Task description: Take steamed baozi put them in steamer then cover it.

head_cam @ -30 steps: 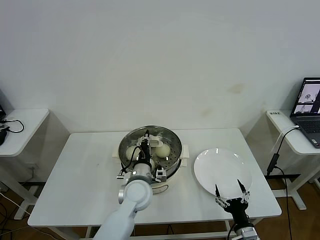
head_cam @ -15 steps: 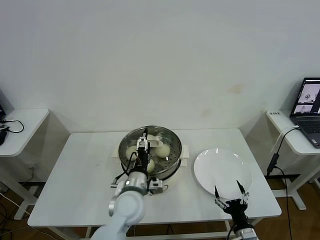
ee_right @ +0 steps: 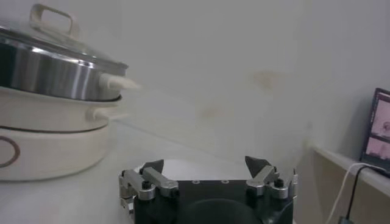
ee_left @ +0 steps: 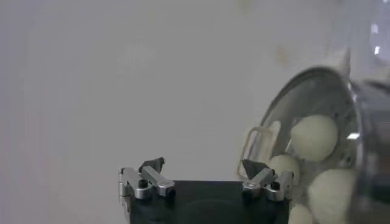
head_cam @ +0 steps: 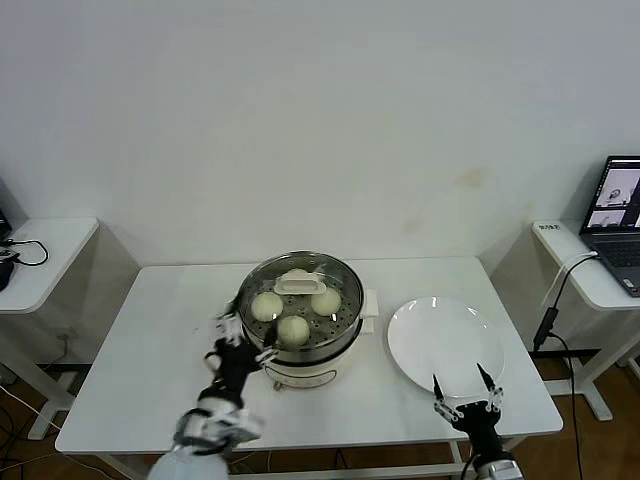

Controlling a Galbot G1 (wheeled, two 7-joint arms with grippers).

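Observation:
The steamer (head_cam: 300,345) stands mid-table with the cover (head_cam: 300,300) lying on it, its cream handle (head_cam: 297,284) on top. Through the glass three baozi (head_cam: 267,305) show on the tray. My left gripper (head_cam: 238,338) is open and holds nothing, just off the steamer's front-left side. In the left wrist view the left gripper (ee_left: 202,167) has the covered steamer (ee_left: 359,122) and baozi (ee_left: 314,137) beyond one fingertip. My right gripper (head_cam: 462,385) hangs open over the near edge of the white plate (head_cam: 445,335). The right wrist view shows the right gripper (ee_right: 205,165) open, with the steamer (ee_right: 49,67) off to one side.
The flat white plate lies right of the steamer with nothing on it. Small side tables stand left (head_cam: 40,255) and right (head_cam: 590,270) of the main table; the right one carries a laptop (head_cam: 618,205) and a hanging cable.
My left gripper let go of the cover's handle, opened and drew back toward the table's front left. The cover stays on the steamer. The right arm has barely moved.

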